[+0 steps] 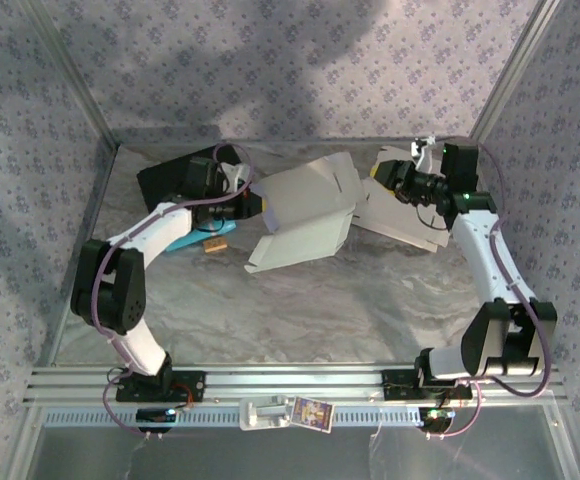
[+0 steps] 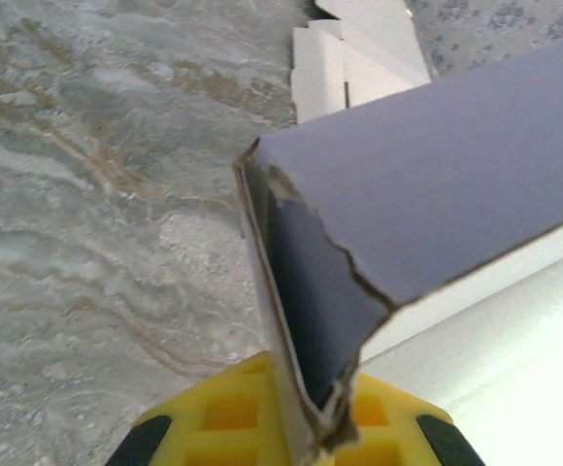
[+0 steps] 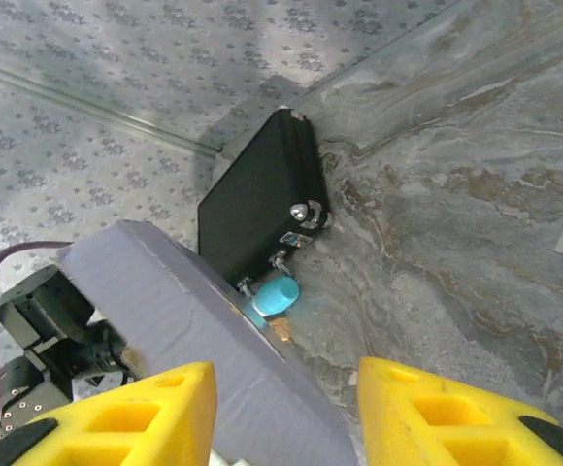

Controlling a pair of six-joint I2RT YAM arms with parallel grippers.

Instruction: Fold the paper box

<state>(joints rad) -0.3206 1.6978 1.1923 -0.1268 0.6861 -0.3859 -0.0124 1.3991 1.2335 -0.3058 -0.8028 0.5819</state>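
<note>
The paper box (image 1: 305, 215) is a white, half-folded cardboard sheet at the back middle of the table, with its panels lifted and tilted. My left gripper (image 1: 245, 188) grips its left edge. In the left wrist view the yellow jaws (image 2: 306, 388) are shut on a torn corner flap of the box (image 2: 437, 184). My right gripper (image 1: 380, 172) is at the box's right side. In the right wrist view a raised box panel (image 3: 184, 320) shows beyond its yellow fingers (image 3: 155, 408), passing behind the left one and reaching nearly to the right one. That gripper (image 3: 286, 388) is open.
A black case (image 1: 175, 180) lies at the back left, with a blue object (image 1: 195, 238) and a small brown block (image 1: 215, 246) beside it. Patterned walls close the back and both sides. A metal rail (image 1: 290, 385) runs along the near edge. Bare marbled tabletop (image 1: 300, 310) lies in front of the box.
</note>
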